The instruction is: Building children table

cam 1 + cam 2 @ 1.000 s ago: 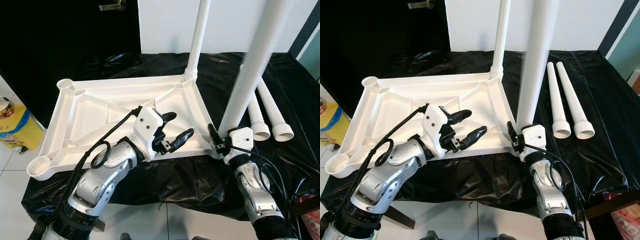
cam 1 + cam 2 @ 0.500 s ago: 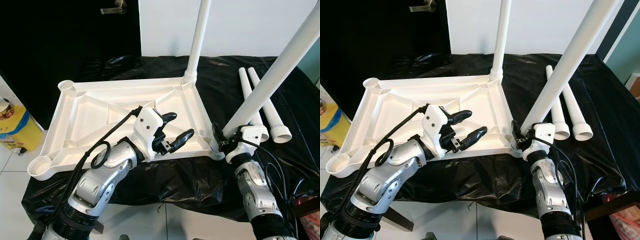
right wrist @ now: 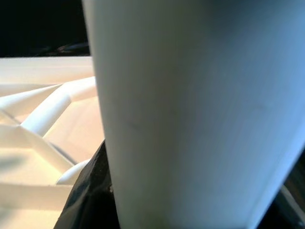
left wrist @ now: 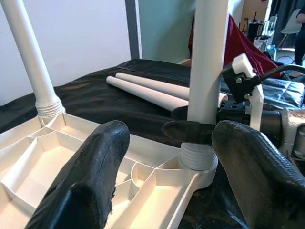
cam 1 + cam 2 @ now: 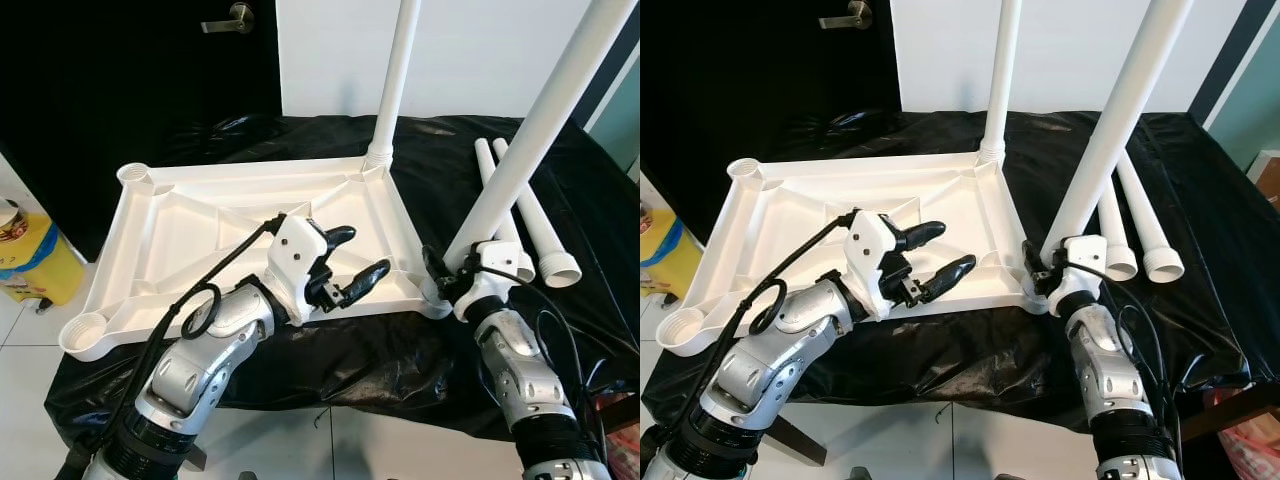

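A white plastic tabletop lies upside down on the black-covered table, with round sockets at its corners. One white leg stands upright in the far right socket. My right gripper is shut on a second white leg just above its threaded end, which sits at the near right socket; the leg leans to the right. My left gripper hovers open over the tabletop's near right part, holding nothing. Two more white legs lie flat on the right.
The black sheet hangs over the table's near edge. A yellow container stands on the floor at the left. A dark door and a white wall are behind the table.
The leg in my right gripper swung from near upright to a strong rightward lean, then partly back up. My left gripper has stayed in place. The camera shifted slightly.
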Controlling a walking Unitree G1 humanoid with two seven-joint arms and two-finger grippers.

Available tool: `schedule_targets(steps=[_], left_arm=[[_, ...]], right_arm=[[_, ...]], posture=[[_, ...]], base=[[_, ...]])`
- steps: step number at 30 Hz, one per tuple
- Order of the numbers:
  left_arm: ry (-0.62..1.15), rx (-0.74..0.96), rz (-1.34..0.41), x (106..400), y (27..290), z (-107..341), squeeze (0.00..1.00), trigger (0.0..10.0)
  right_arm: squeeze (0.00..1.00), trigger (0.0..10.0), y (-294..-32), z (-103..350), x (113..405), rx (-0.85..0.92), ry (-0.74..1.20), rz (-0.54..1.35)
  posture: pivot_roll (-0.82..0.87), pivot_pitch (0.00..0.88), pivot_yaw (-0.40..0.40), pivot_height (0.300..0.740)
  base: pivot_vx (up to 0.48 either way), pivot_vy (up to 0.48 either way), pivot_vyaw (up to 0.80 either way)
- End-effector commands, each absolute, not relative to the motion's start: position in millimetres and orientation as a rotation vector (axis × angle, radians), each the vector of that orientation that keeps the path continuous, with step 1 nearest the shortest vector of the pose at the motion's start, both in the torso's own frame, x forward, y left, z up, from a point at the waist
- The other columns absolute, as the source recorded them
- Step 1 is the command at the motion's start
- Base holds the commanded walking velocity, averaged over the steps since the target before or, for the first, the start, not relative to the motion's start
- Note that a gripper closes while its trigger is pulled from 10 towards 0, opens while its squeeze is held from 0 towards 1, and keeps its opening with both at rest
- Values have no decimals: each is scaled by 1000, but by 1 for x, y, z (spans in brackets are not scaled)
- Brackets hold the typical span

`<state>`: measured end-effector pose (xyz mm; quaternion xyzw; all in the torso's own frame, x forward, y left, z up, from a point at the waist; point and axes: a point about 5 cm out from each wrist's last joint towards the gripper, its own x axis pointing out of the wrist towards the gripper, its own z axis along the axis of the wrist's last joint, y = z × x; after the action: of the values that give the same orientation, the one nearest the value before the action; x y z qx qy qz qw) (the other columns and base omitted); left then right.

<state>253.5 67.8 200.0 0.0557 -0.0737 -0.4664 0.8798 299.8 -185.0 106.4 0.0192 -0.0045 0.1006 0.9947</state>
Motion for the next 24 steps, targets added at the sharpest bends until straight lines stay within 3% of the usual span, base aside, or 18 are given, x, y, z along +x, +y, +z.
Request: schedule_targets(steps=[1,13,16,17,24], left_arm=[[-148,124,-1075,247,64,200,0,10000],[-145,121,-1070,246,64,199,0,10000],[-146,122,-1068,247,65,199,0,10000],[-147,122,-1069,247,64,200,0,10000],[-148,120,-1072,247,63,200,0,10000]], right_arm=[[0,10000,-196,66,285,31,210,169],[0,10000,-190,54,274,10,225,159],[0,10000,-188,54,272,37,208,49],[0,10000,-187,56,269,74,176,-91],[0,10000,-186,61,271,105,149,-189]], posture=[[12,75,-27,740],[10,83,-26,740],[8,85,-25,740],[9,85,-27,740],[9,84,-23,740]], base=[[0,0,0],[0,0,0],[0,0,0],[0,0,0],[0,0,0]])
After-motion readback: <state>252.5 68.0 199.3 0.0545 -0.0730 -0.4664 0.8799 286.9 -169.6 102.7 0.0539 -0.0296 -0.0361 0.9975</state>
